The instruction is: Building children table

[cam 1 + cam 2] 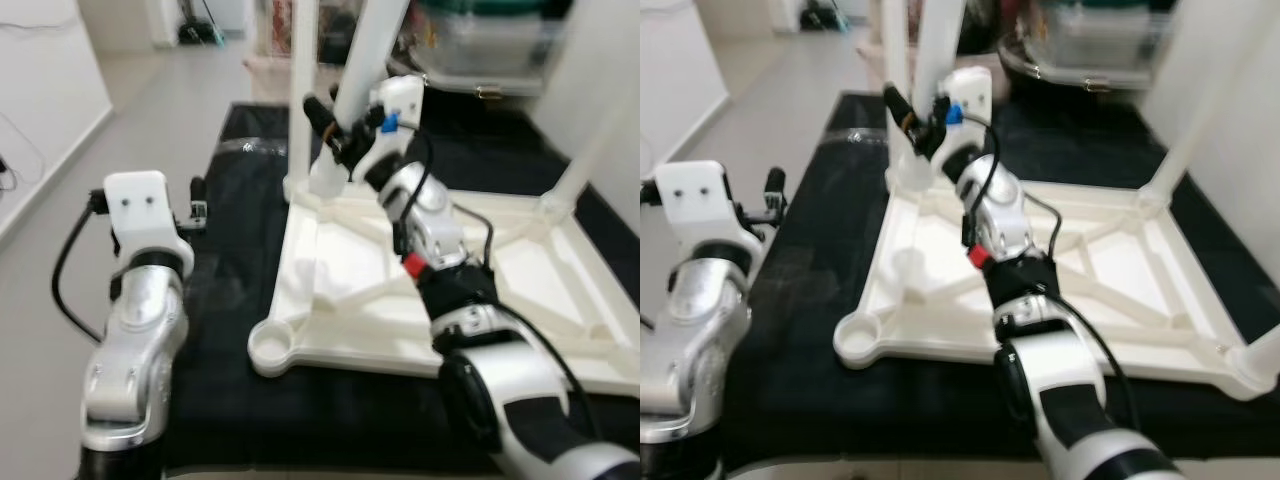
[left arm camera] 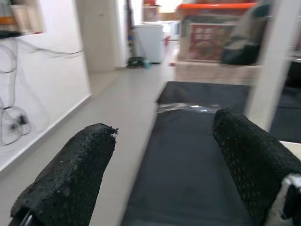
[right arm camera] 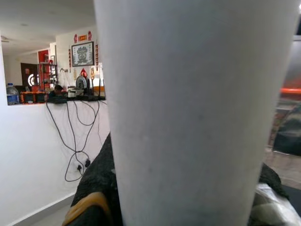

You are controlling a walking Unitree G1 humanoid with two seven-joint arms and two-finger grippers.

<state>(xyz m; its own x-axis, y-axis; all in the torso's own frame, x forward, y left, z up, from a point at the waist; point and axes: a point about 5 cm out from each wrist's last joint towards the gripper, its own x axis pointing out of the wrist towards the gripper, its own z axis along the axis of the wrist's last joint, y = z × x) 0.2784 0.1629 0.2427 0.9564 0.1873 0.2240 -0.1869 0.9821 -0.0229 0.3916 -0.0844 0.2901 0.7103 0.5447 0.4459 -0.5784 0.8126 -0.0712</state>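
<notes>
I see a black mat (image 1: 230, 330) over grey floor (image 1: 150, 110), clear storage bin (image 1: 490, 45) beyond, framed picture (image 3: 82, 53), dangling cables (image 3: 77, 141).

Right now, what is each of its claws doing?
Left gripper: open, holding nothing, over the black mat.
Right gripper: shut on the white table leg.

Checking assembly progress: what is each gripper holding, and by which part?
The right gripper is closed around a white table leg, on its shaft well above the upturned tabletop. The left gripper is open, holding nothing.
</notes>
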